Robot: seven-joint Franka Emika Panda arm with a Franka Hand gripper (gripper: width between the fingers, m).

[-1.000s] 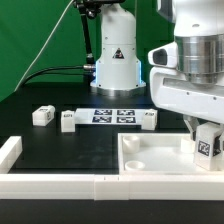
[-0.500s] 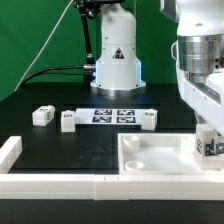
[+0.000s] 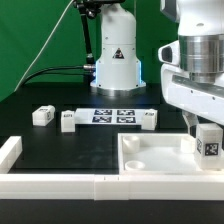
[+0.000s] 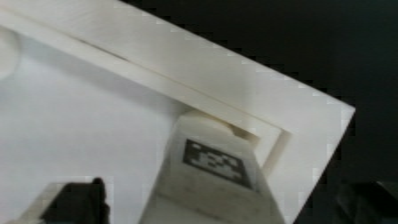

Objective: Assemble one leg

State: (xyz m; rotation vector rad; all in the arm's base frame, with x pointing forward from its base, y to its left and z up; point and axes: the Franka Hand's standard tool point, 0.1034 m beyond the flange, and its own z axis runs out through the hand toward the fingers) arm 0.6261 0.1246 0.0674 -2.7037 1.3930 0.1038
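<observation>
Step — seating leg [image 3: 208, 141] at corner of tray [image 3: 150, 165], exterior view's right | Gripper [image 3: 203, 132] — jaws wide, open around leg | Advice — keep leg upright, centre over corner hole, turn to screw it in, regripping between turns, move away only once seated

You are looking through the exterior view from low in front of the table, facing level across the black surface toward the arm's base [image 3: 116, 50] at upper centre, with a green backdrop behind it. It is standing far enough back to be taking in the marker board [image 3: 113, 116] at mid-frame and the large white tray [image 3: 150, 160] at lower right. The wrist view is looking steeply down from very close, filling its frame with one corner of that tray [image 4: 196, 75]. Both views are sharing that tray corner and the tagged leg [image 3: 208, 140] standing there, which is showing at lower centre [image 4: 217, 170] in the wrist view.
</observation>
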